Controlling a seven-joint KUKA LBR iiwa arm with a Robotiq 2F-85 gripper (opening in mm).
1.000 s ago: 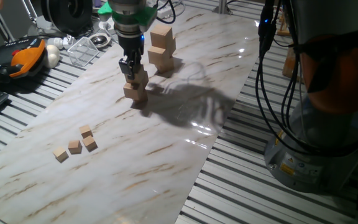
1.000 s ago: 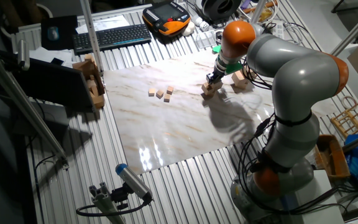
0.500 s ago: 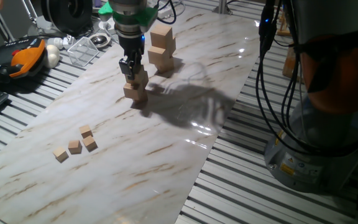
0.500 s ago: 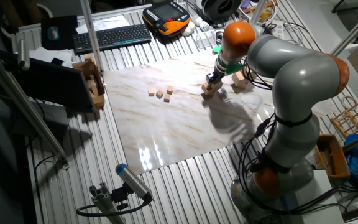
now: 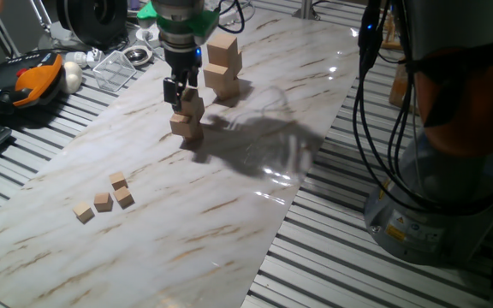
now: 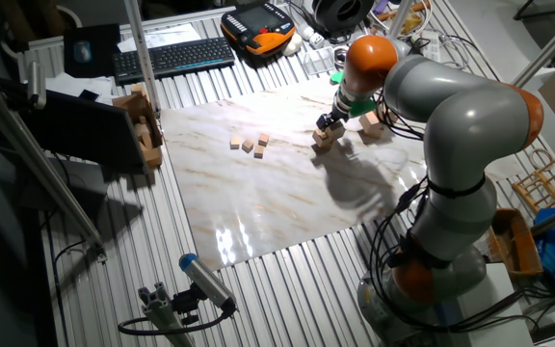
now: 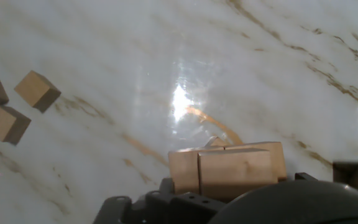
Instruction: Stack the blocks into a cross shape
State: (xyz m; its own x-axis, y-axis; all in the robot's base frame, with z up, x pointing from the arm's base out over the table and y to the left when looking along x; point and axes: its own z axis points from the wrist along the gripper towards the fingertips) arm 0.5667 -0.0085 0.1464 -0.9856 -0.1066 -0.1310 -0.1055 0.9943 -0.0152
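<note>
Several light-tan blocks (image 5: 188,115) stand stacked on the marble board, the upper one turned askew on the lower ones. They also show in the other fixed view (image 6: 324,138) and at the bottom of the hand view (image 7: 229,169). My gripper (image 5: 175,91) hangs just above and slightly left of the upper block, jaws apart and holding nothing; the other fixed view shows it too (image 6: 327,122). A second pile of blocks (image 5: 222,64) stands just behind, and in the other fixed view (image 6: 369,122) it lies to the right.
Several tiny cubes (image 5: 103,201) lie in a cluster toward the board's near left, seen at the left of the hand view (image 7: 17,102). A clear plastic tray (image 5: 114,68), an orange pendant (image 5: 32,77) and a keyboard (image 6: 171,58) sit off the board.
My gripper has risen slightly off the upper block of the nearer stack. The block stayed in place.
</note>
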